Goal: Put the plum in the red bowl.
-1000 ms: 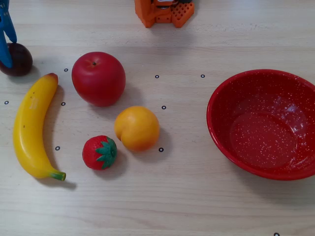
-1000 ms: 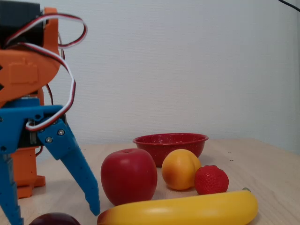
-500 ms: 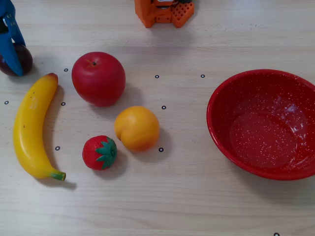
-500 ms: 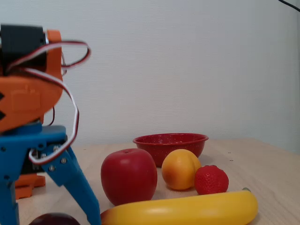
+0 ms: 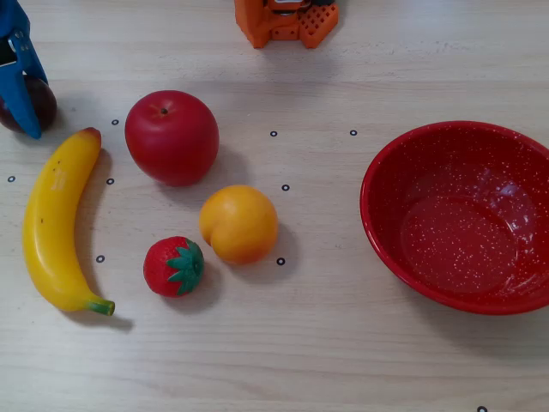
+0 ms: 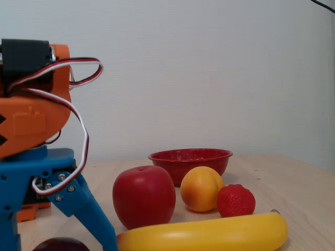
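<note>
The plum point(image 5: 43, 101) is small, dark maroon, and sits on the table at the far left edge of a fixed view. My blue gripper point(image 5: 17, 112) is over it, and one finger point(image 5: 26, 90) crosses its top. In the low fixed view the plum point(image 6: 60, 244) lies between the two blue fingers point(image 6: 91, 217). The jaws stand spread on either side of it with a little gap. The red speckled bowl point(image 5: 459, 215) sits empty at the right, far from the gripper. It also shows in the low fixed view point(image 6: 190, 157), behind the fruit.
Between plum and bowl lie a yellow banana point(image 5: 53, 223), a red apple point(image 5: 171, 137), an orange fruit point(image 5: 238, 225) and a strawberry point(image 5: 173, 267). The arm's orange base point(image 5: 287, 21) stands at the top edge. Bare table lies in front of the fruit.
</note>
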